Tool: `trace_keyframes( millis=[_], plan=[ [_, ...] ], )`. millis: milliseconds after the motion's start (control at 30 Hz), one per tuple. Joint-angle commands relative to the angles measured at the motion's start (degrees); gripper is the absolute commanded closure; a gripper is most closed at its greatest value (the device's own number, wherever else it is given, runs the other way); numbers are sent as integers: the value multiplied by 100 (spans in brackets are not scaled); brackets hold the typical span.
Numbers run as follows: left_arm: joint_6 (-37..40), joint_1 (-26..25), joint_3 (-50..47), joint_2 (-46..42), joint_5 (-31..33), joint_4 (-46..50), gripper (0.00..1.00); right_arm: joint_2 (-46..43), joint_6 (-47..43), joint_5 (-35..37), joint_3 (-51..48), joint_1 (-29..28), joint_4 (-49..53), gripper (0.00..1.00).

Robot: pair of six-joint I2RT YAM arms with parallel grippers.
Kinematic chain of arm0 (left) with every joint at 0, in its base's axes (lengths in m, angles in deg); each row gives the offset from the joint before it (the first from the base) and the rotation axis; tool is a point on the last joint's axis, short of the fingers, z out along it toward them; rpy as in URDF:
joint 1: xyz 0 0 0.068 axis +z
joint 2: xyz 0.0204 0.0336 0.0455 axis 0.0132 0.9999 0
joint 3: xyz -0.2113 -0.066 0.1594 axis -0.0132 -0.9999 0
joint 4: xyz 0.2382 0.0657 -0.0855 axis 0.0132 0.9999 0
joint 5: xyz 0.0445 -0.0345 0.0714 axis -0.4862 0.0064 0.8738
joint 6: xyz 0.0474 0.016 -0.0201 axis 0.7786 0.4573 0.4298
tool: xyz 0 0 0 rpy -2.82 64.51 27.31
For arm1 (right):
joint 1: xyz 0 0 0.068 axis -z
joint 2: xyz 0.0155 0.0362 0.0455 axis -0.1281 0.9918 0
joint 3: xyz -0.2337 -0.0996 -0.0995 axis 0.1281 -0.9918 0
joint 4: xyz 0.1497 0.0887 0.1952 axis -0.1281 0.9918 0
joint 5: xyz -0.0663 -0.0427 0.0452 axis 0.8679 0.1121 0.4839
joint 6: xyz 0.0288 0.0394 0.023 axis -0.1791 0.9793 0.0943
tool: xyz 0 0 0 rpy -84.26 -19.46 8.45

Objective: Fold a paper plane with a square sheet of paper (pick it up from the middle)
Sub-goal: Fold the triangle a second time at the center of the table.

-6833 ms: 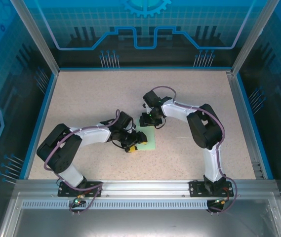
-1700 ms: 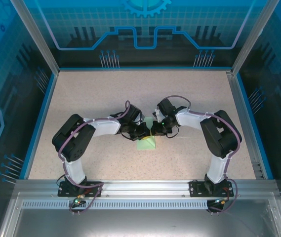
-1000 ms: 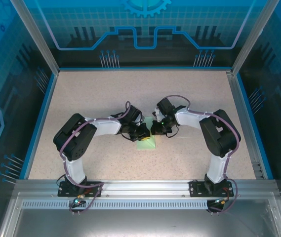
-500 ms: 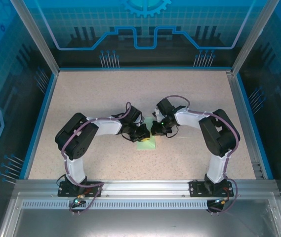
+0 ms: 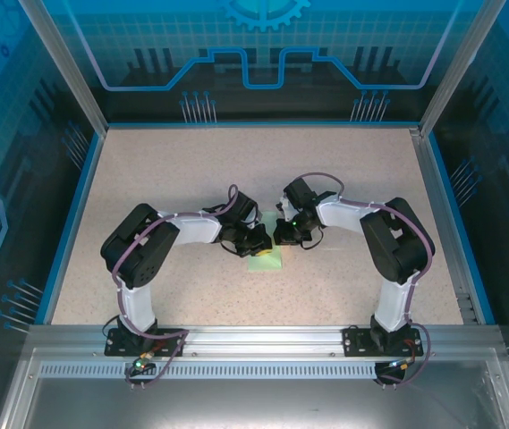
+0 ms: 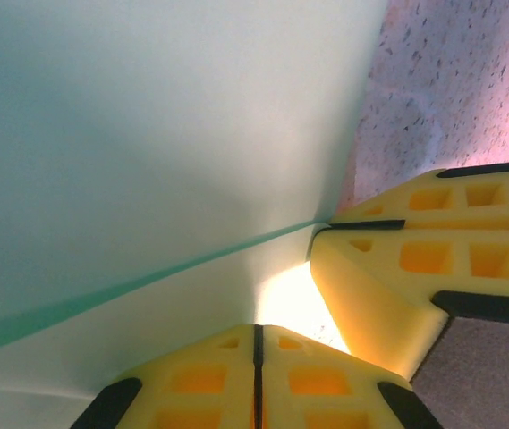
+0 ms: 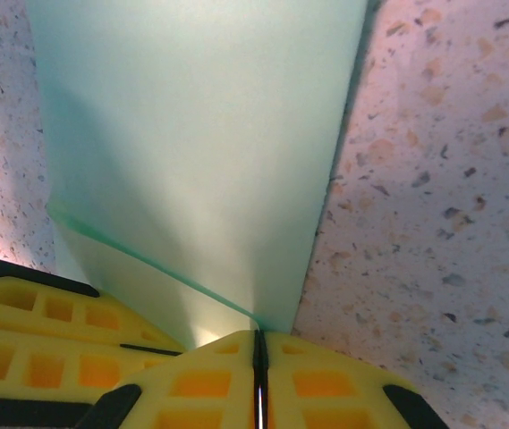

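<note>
**Item 1. Left arm** (image 5: 160, 241). Reaches from its base at the near left towards the middle of the table (image 5: 147, 170).

**Item 2. Left gripper** (image 5: 256, 247). Set just left of the table's centre, tips towards the right gripper. Jaws closed, pinching the sheet. In the left wrist view its yellow pads (image 6: 200, 380) meet along a thin dark seam, and the paper runs straight out of that seam.

**Item 3. Sheet of paper** (image 5: 266, 260). Pale mint green, plain. Sits at the middle of the table, between the two grippers. It is pinched near its middle by both. In the left wrist view (image 6: 147, 134) one dark green line crosses it on a slant, an edge or crease of a folded layer. In the right wrist view (image 7: 200, 152) it spreads away from the pads as a broad panel, with a second layer edge low on the left. Whether its near part lies flat on the table cannot be told.

**Item 4. Right gripper** (image 5: 281, 234). Just right of the left gripper, the two almost touching. Jaws closed on the same sheet. In the right wrist view its pads (image 7: 321, 384) are pressed together, with paper rising from the seam.

**Item 5. Right arm** (image 5: 388, 246). Bends in from its base at the near right.

**Item 6. Table, speckled beige.** Bare surface shows beside the paper in the right wrist view (image 7: 433, 179).
</note>
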State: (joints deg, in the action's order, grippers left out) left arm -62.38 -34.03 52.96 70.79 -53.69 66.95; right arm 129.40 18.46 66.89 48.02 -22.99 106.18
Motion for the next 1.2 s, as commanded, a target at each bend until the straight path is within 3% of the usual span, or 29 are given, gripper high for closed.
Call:
trace_keyframes(
  millis=[0,633,1167],
  plan=[
    [133,-46,112,96,-66,290,91,58,-57,89,132,-15,176,90],
    [124,-54,173,228,-23,442,92,-475,71,168,55,-10,266,83],
    [98,-51,148,162,-6,477,92,139,58,-75,194,-90,154,87]
  ],
)
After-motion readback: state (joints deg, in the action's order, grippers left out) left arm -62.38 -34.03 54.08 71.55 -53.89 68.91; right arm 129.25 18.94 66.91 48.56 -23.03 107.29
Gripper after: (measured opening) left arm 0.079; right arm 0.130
